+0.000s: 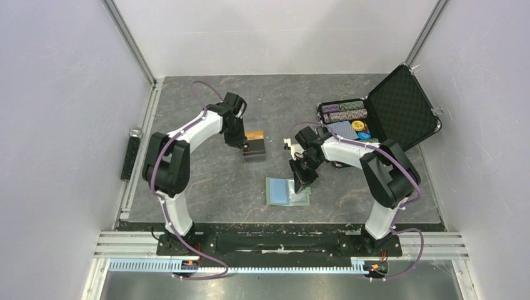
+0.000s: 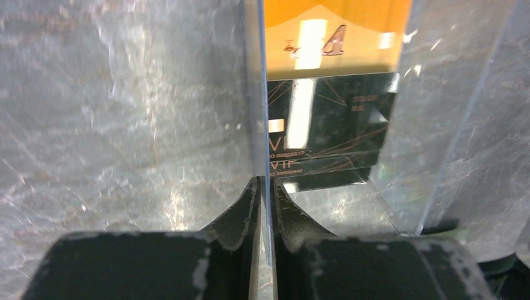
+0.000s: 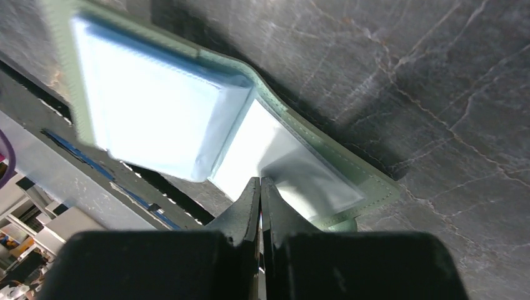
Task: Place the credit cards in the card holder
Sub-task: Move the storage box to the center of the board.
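Pickup step: left hand [image 2: 265, 187] pinches wall of clear box holding cards; right hand [image 3: 260, 184] pinches holder [image 3: 150, 119] pocket. Next: get cards out of box.

- The black case [image 1: 403, 106], lid open, blocks the far right corner.
- The credit cards [image 1: 254, 145] and card holder [image 1: 284, 190] occupy mid-table.
- The far edge left of the case lies open.
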Available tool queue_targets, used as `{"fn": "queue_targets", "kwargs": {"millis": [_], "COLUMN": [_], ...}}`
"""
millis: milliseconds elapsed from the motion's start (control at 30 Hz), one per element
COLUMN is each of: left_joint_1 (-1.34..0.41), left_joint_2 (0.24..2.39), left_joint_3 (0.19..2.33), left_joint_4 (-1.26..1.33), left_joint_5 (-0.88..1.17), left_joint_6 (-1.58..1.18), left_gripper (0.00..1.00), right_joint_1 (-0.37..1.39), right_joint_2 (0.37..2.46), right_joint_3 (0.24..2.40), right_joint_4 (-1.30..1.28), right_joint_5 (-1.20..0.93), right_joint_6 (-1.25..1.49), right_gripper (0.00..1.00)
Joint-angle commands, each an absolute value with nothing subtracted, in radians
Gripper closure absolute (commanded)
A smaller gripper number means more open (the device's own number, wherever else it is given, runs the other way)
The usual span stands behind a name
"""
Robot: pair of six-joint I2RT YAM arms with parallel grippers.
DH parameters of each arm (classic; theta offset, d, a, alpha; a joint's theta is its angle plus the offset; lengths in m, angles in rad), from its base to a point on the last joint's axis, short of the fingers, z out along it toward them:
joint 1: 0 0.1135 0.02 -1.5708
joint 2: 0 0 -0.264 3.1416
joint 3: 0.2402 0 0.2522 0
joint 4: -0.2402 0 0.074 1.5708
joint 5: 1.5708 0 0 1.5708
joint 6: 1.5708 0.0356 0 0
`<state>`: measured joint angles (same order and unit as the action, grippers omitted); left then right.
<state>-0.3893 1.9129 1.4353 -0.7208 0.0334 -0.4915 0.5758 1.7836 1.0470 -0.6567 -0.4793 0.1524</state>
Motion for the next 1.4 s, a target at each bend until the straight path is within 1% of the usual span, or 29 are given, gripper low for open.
{"fn": "queue_targets", "kwargs": {"millis": [0, 67, 100, 167, 267, 367, 467, 600, 767, 900, 967, 1033, 1067, 1100, 1233, 1267, 1300, 1367], "left_joint_1": [-0.399, -0.413, -0.42, -0.427, -0.432, -0.448, -0.487, -0.551, -0.602, -0.615, -0.617, -0.617, -0.617, -0.616, -0.615, -0.615, -0.616, -0.616], "left_joint_2": [1.753, 1.703, 1.684, 1.645, 1.624, 1.637, 1.669, 1.734, 1.799, 1.846, 1.858, 1.867, 1.869, 1.873, 1.871, 1.867, 1.862, 1.849], "left_joint_3": [1.309, 1.27, 1.261, 1.259, 1.304, 1.365, 1.414, 1.442, 1.437, 1.434, 1.427, 1.423, 1.418, 1.414, 1.392, 1.386, 1.379, 1.366], "left_joint_4": [-0.641, -0.632, -0.632, -0.637, -0.68, -0.725, -0.776, -0.83, -0.816, -0.811, -0.811, -0.811, -0.81, -0.81, -0.808, -0.806, -0.802, -0.79], "left_joint_5": [0.044, 0.036, 0.032, 0.028, 0.019, 0.03, 0.048, 0.061, 0.064, 0.013, -0.035, -0.063, -0.073, -0.079, -0.079, -0.072, -0.065, -0.05], "left_joint_6": [-0.611, -0.623, -0.622, -0.608, -0.52, -0.351, -0.194, -0.079, -0.055, -0.086, -0.107, -0.126, -0.133, -0.143, -0.206, -0.222, -0.247, -0.298], "left_gripper": [0.82, 0.74, 0.66, 0.57, 0.48, 0.42, 0.38, 0.38, 0.38, 0.38, 0.4, 0.45, 0.5, 0.56, 0.89, 0.96, 0.98, 0.98], "right_joint_1": [0.577, 0.577, 0.577, 0.577, 0.577, 0.577, 0.576, 0.577, 0.578, 0.579, 0.578, 0.578, 0.578, 0.578, 0.578, 0.578, 0.579, 0.58], "right_joint_2": [1.801, 1.802, 1.804, 1.803, 1.798, 1.793, 1.789, 1.784, 1.786, 1.79, 1.786, 1.784, 1.784, 1.784, 1.789, 1.79, 1.792, 1.797], "right_joint_3": [1.01, 1.0, 0.995, 0.993, 0.992, 0.991, 0.991, 0.998, 1.007, 1.006, 1.004, 1.004, 1.004, 1.005, 1.016, 1.019, 1.023, 1.032], "right_joint_4": [-0.619, -0.608, -0.606, -0.603, -0.6, -0.598, -0.595, -0.583, -0.555, -0.546, -0.546, -0.546, -0.548, -0.548, -0.55, -0.55, -0.55, -0.554], "right_joint_5": [-0.453, -0.449, -0.448, -0.449, -0.452, -0.461, -0.47, -0.5, -0.567, -0.587, -0.586, -0.587, -0.588, -0.588, -0.589, -0.589, -0.589, -0.589], "right_joint_6": [0.134, 0.133, 0.131, 0.128, 0.122, 0.118, 0.119, 0.131, 0.166, 0.177, 0.175, 0.177, 0.178, 0.177, 0.177, 0.177, 0.178, 0.175], "right_gripper": [1.0, 1.0, 1.0, 1.0, 1.0, 1.0, 1.0, 1.0, 1.0, 1.0, 1.0, 1.0, 1.0, 1.0, 1.0, 1.0, 1.0, 1.0]}}
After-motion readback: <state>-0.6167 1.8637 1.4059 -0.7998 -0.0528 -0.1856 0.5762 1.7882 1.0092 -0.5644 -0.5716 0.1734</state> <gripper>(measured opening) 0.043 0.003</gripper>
